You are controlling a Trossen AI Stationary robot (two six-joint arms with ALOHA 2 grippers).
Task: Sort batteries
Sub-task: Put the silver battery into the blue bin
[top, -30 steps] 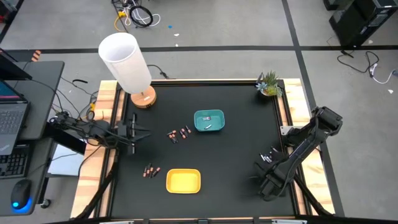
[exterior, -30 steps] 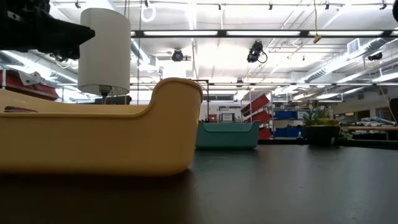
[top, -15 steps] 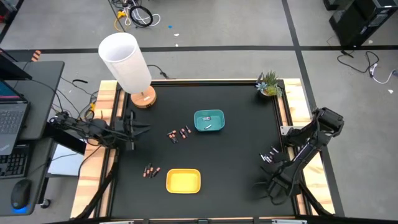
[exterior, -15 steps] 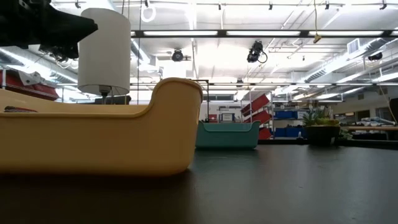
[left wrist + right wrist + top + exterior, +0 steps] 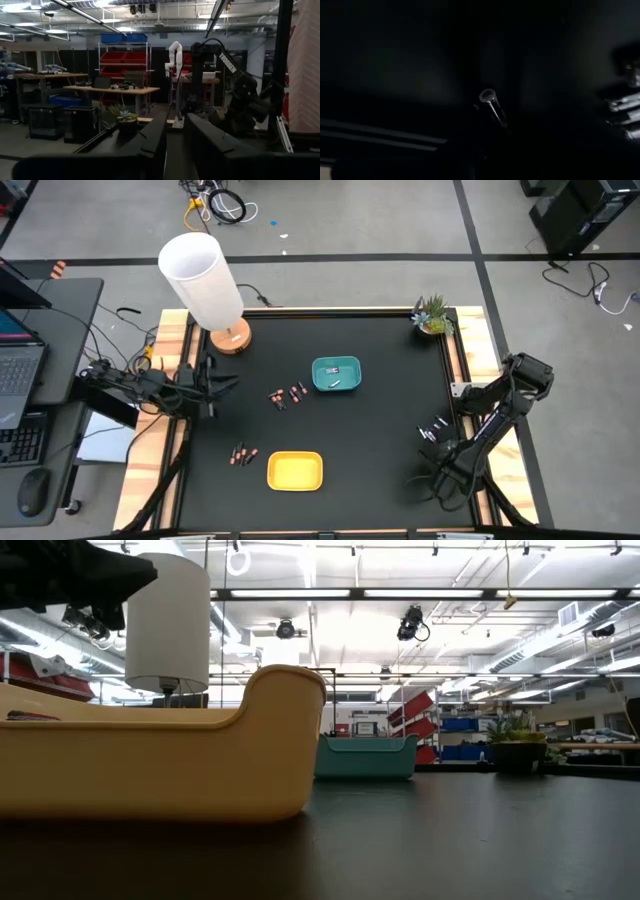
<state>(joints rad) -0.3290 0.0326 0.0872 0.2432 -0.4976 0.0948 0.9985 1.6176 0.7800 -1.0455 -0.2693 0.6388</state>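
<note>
My left end effector (image 5: 212, 387) sits at the left edge of the black desk (image 5: 380, 430), near the white cylindrical lamp (image 5: 203, 280); its 2 fingers show a narrow gap with nothing between them. The right end effector (image 5: 443, 483) is low at the desk's right front corner; I cannot tell its state, the wrist view is too dark. Small cylindrical batteries (image 5: 288, 395) lie in 3 clusters, beside the teal tray (image 5: 336, 375), the yellow tray (image 5: 294, 471), and the right arm.
</note>
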